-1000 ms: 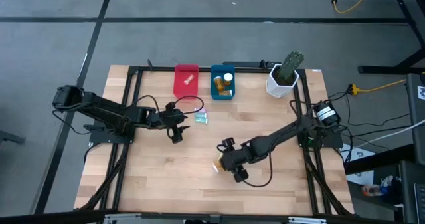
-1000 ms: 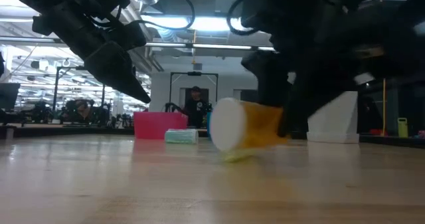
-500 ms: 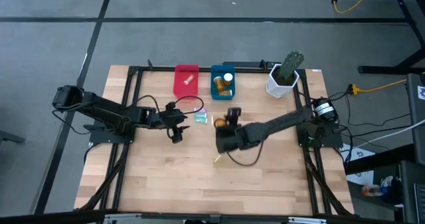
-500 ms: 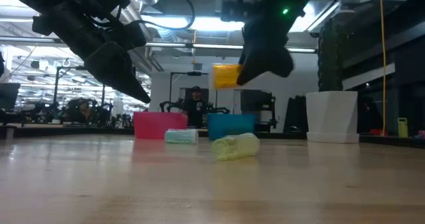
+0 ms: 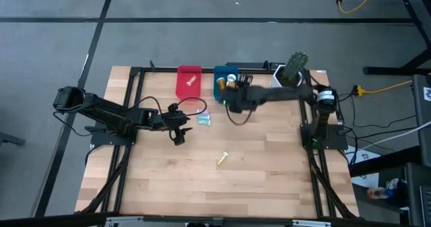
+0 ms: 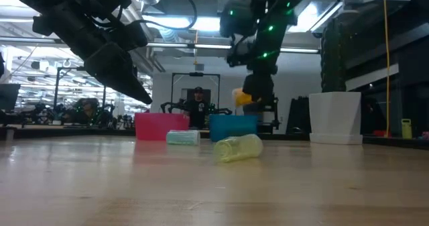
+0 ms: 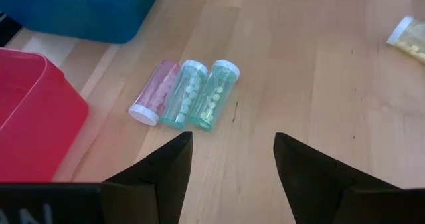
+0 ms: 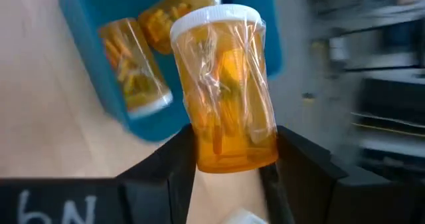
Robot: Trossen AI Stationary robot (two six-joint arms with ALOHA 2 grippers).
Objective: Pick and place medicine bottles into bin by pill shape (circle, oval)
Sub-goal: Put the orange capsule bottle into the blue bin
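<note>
Yellow-tinted clear bottle lies on its side alone on the bare wood nearest the front edge of the table, well apart from both arms; in the low view it sits in front of the bins. Farther back, left gripper hangs over the table left of centre, fingers spread wide and empty, just short of a tight row of three small bottles lying side by side and touching: pink one, then two teal ones, white cap of the pink one pointing the opposite way to those of the teal ones. Beyond those, at the far edge, red bin with one small bottle inside, and right beside it blue bin with three orange white-capped bottles already lying in it. Right gripper is stretched across to the blue bin, raised above its rim, fingers clamped on an orange bottle with white cap, gripped near its base, cap end pointing away from the wrist toward the bin. White pot with cactus stands at far right corner
</note>
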